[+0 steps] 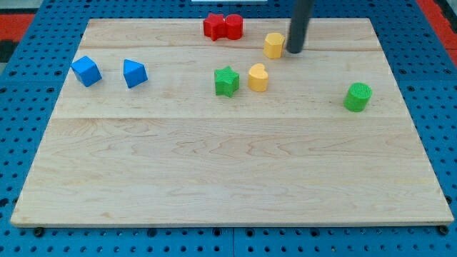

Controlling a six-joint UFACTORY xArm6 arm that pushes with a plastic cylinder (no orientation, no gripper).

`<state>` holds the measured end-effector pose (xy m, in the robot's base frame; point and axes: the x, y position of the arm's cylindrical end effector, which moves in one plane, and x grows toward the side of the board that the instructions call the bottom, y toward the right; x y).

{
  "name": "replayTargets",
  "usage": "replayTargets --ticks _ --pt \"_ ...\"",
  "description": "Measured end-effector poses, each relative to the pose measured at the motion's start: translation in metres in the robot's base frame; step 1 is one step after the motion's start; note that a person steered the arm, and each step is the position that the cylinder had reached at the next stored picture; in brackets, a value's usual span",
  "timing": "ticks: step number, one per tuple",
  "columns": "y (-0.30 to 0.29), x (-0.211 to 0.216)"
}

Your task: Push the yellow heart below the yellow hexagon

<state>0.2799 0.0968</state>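
Dark upright rod, my tip [294,51] beside yellow hexagon [273,45] (right), yellow heart [258,78] below

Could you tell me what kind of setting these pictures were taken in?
Probably a robotics lab bench: a wooden board lies on a blue perforated base, small coloured blocks like the yellow heart are scattered on it, and my tip rests just right of the yellow hexagon.

Straight dark rod coming down from the view's top edge, right of centre, near-upright with a slight lean toward the view's left at the bottom. My tip [293,51] down at table height in the upper part of the view. No more of the arm visible above the rod.
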Motion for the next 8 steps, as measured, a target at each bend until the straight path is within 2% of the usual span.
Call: replayTargets --ticks 3,4,5,6,7,8 --pt "-0.073 -0.030" --pt "-0.023 -0.006" --pt "0.007 0.061" --pt "-0.017 0.106" --pt "-0.080 0.075" --pt "-0.088 0.046"
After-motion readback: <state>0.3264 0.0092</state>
